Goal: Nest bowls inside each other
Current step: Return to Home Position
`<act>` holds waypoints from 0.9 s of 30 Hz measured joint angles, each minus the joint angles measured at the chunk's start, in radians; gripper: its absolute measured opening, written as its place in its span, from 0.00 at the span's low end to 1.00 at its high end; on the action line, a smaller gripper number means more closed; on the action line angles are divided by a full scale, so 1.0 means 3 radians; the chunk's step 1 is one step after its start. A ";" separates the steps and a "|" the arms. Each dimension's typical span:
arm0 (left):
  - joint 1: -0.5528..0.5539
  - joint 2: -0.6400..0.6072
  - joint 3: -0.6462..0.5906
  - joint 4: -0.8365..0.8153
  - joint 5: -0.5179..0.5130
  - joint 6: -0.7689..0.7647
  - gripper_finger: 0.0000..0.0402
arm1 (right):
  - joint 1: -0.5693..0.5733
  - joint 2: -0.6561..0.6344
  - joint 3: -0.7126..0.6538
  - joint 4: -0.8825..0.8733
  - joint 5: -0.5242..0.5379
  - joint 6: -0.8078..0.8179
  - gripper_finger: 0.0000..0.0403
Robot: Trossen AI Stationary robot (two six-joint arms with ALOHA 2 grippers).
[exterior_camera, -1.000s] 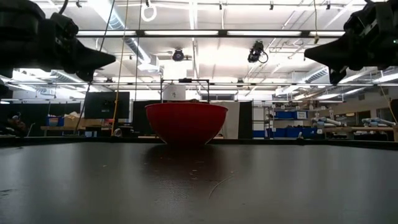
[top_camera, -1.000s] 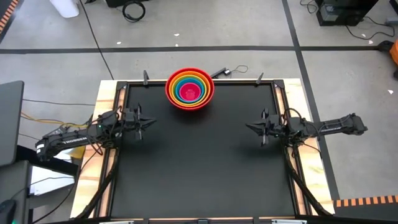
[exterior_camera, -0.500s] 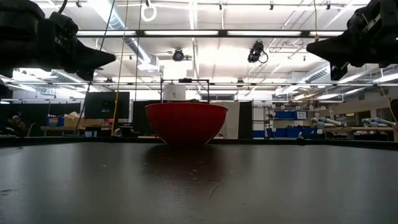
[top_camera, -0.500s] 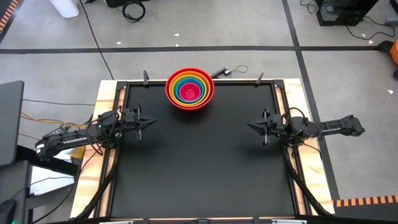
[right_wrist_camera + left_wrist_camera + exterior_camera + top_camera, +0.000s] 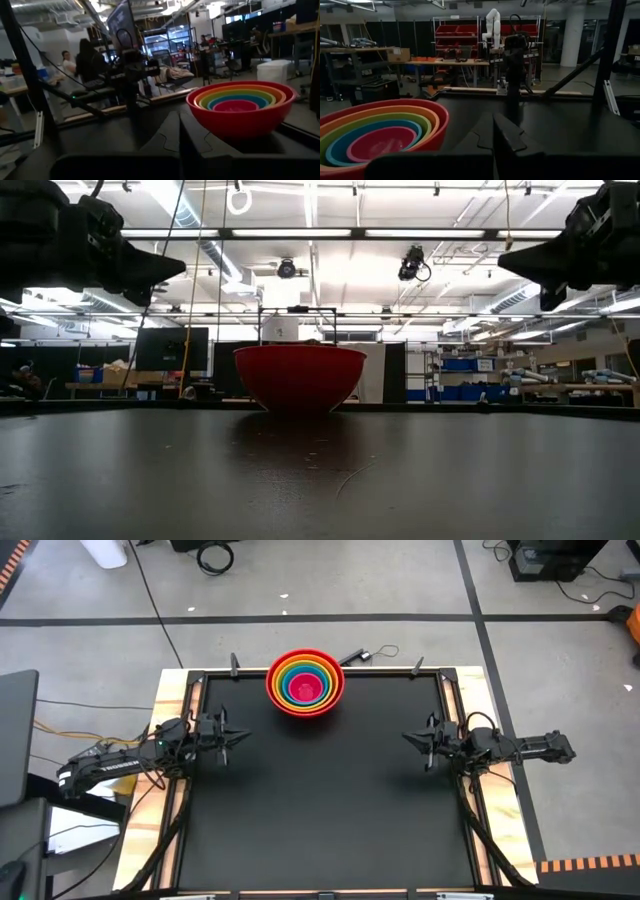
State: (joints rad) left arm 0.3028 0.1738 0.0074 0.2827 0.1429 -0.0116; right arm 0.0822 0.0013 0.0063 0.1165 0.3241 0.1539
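The bowls (image 5: 305, 682) sit nested in one stack at the middle of the table's far edge: red outermost, then orange, yellow-green, blue, and pink innermost. The red bowl's base rests on the black mat (image 5: 299, 378). The stack also shows in the left wrist view (image 5: 380, 135) and the right wrist view (image 5: 240, 107). My left gripper (image 5: 243, 735) hovers shut at the table's left edge, pointing level inward. My right gripper (image 5: 405, 739) hovers shut at the right edge, facing it. Neither holds anything.
Black mat (image 5: 320, 810) lies bare between the arms and toward the near edge. Clamps (image 5: 234, 664) and a cable (image 5: 372, 654) sit along the far edge of the wooden frame. People (image 5: 87, 62) stand in the room beyond the table.
My right arm has folded back a little, drawing its shut gripper slightly toward the table's right edge. The bowls have stayed where they were.
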 joint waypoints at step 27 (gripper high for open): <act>0.0005 0.0097 -0.0001 -0.0032 0.0002 -0.0245 0.06 | -0.0005 0.0195 0.0000 -0.0168 0.0076 0.0112 0.08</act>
State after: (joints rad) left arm 0.3043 0.2028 0.0071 0.2729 0.1436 -0.0853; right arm 0.0807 0.0597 0.0063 0.0659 0.3469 0.1875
